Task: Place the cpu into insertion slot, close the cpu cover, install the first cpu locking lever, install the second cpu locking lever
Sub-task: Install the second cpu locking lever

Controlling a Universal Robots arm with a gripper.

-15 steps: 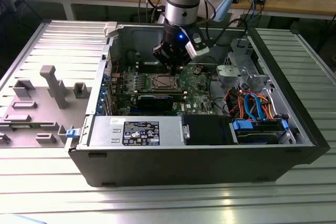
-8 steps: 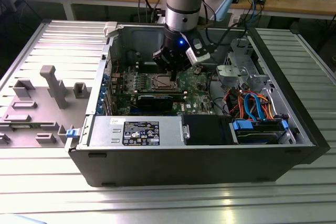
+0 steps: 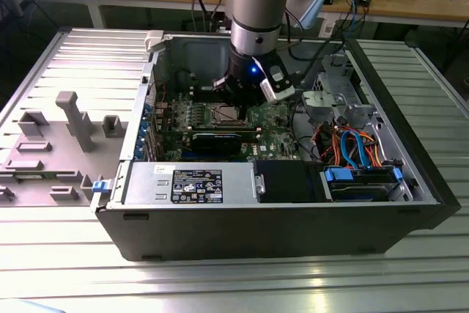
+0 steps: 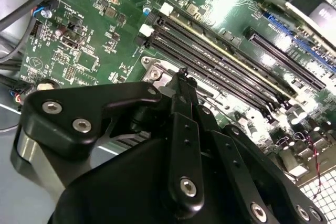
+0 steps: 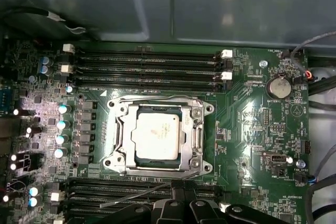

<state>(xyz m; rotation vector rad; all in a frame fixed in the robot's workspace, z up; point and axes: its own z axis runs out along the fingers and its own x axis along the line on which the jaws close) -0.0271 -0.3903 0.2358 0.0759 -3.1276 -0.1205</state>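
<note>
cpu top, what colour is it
Dull silver-grey cpu, best seen in the first wrist view.

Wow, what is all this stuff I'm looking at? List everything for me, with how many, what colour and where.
computer case: one, black, lying open on the metal table.
metal table: one, silver, ribbed, under the case.
circuit board: one, green, inside the case.
cpu: one, silver-grey, seated in the insertion slot.
cpu cover: one, silver frame, down around the cpu.
long slots: several, black, on two sides of the socket.
power supply box: one, grey, along the case's near wall.
cables: a bundle, orange, blue and red, at the exterior view's right.
grey fixture: one, at the exterior view's left.
robot arm: one, silver and blue, above the board.
gripper: one, black, beside the socket.
</note>
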